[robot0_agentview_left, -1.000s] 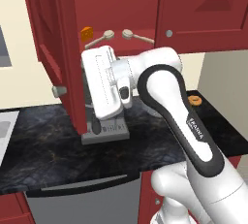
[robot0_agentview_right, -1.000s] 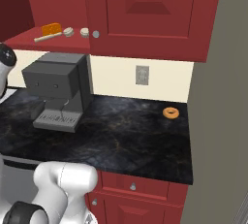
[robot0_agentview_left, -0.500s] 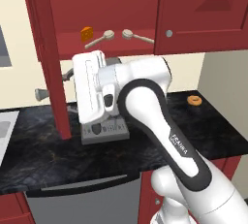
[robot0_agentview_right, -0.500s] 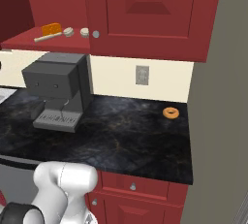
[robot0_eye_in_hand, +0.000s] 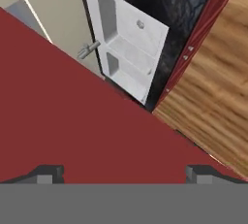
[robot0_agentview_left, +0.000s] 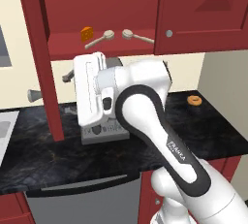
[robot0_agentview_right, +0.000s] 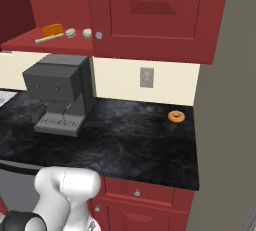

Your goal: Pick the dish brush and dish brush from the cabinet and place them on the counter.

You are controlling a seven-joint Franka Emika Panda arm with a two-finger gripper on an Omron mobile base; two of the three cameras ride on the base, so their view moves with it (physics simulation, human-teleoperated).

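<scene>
The wall cabinet (robot0_agentview_left: pixel 97 14) stands with its left door (robot0_agentview_left: pixel 41 58) swung out toward the robot, edge-on in the left base view, and its right door (robot0_agentview_left: pixel 203 12) shut. On the red inner shelf (robot0_agentview_left: pixel 72 43) lie two dish brushes: the left brush (robot0_agentview_left: pixel 99 39) with its round head toward the middle and its handle running left and down toward the shelf's front, and the right brush (robot0_agentview_left: pixel 135 35) with its head just beside the other head and its handle pointing right. The two heads lie near each other but apart. A small orange block (robot0_agentview_left: pixel 86 34) stands on the shelf just left of the left brush.

In the right base view the same shelf shows the orange block (robot0_agentview_right: pixel 52 29), one brush (robot0_agentview_right: pixel 54 35) with its handle stretching left, and the head of the other brush (robot0_agentview_right: pixel 88 33) partly hidden by the edge of the shut door.

The arm bends up in front of a coffee machine (robot0_agentview_right: pixel 60 92) on the black tabletop (robot0_agentview_right: pixel 130 140), its white hand turned left toward the open door. In the hand view the two fingers (robot0_eye_in_hand: pixel 47 173) sit wide apart at the bottom, released and holding nothing, close to a flat red door surface; a sink (robot0_eye_in_hand: pixel 128 48) and wood floor (robot0_eye_in_hand: pixel 218 87) show beyond. A small donut (robot0_agentview_left: pixel 194 100) rests on the tabletop at the right, well apart from the machine.
</scene>
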